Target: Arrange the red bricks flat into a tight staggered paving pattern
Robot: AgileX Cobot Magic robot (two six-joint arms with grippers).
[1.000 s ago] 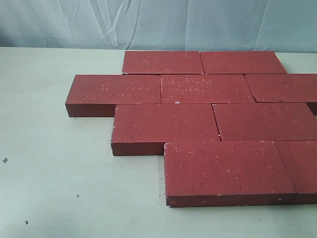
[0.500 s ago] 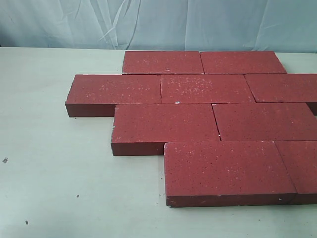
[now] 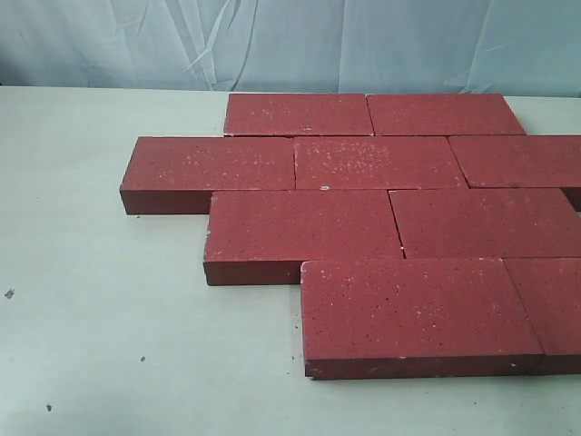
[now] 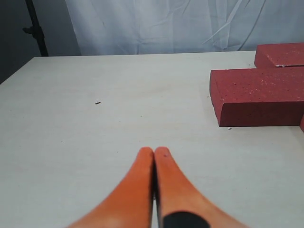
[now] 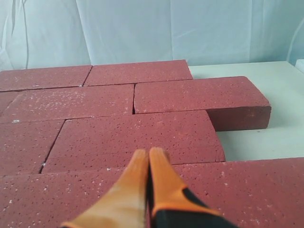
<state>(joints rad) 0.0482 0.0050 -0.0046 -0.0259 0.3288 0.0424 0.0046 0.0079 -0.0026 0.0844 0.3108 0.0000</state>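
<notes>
Several red bricks lie flat in staggered rows on the pale table, edges touching; the nearest brick sits at the front right. Neither gripper shows in the exterior view. In the left wrist view my left gripper is shut and empty over bare table, with the corner of the red bricks off to one side. In the right wrist view my right gripper is shut and empty, hovering over the red bricks.
A pale blue cloth backdrop hangs behind the table. Small dark specks dot the table on the left. A black stand rises beyond the table's far corner in the left wrist view.
</notes>
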